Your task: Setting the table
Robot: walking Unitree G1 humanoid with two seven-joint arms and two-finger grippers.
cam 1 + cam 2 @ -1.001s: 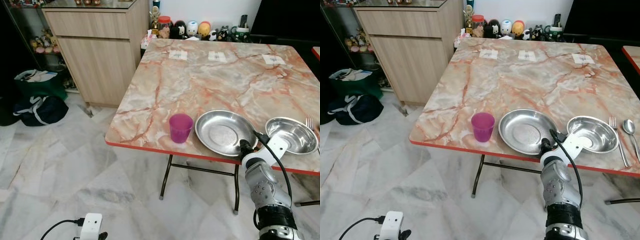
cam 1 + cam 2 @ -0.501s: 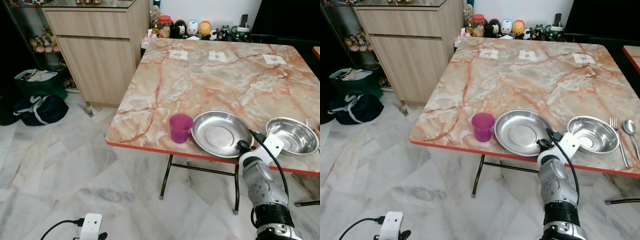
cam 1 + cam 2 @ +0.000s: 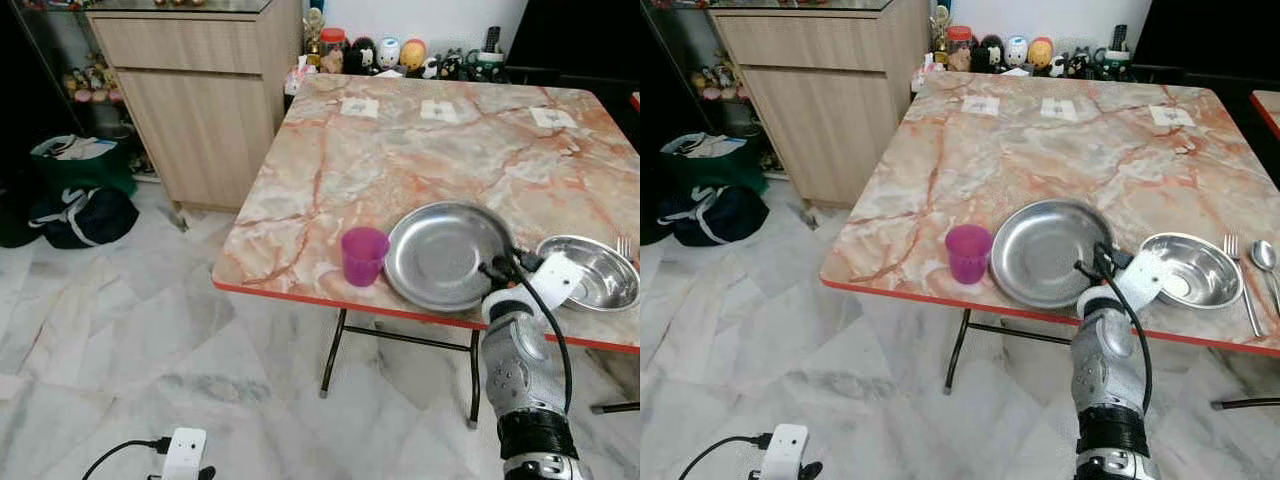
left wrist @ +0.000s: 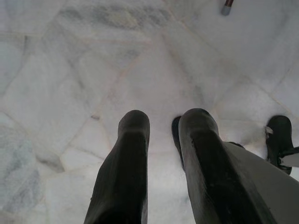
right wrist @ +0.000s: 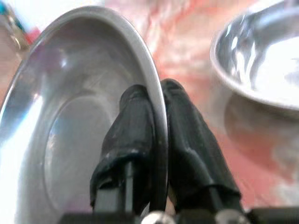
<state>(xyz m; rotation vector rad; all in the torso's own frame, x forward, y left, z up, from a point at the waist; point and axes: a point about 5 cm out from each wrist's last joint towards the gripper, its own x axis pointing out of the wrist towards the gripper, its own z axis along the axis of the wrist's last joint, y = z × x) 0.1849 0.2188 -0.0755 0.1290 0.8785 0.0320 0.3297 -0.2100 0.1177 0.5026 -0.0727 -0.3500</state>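
Note:
A round steel plate (image 3: 440, 255) stands at the near edge of the marble table (image 3: 420, 160), tilted, with its far rim raised. My right gripper (image 3: 500, 270) is shut on the plate's near right rim; in the right wrist view its fingers (image 5: 135, 121) pinch the rim of the plate (image 5: 70, 116) from both sides. A purple cup (image 3: 363, 255) stands just left of the plate. A steel bowl (image 3: 592, 272) sits to the right, with a fork (image 3: 1238, 268) and a spoon (image 3: 1264, 254) beyond it. My left gripper (image 4: 163, 123) hangs idle over the floor, fingers slightly apart.
A wooden cabinet (image 3: 200, 100) stands left of the table. Figurines and jars (image 3: 385, 52) line the table's far edge, with paper squares (image 3: 436, 110) in front of them. Bags (image 3: 80, 195) lie on the marble floor at left. My left gripper's white housing is over the floor.
The plate first slid a little left toward the cup, then its far rim rose so it now tilts. My right gripper has kept hold of the rim and lifted slightly.

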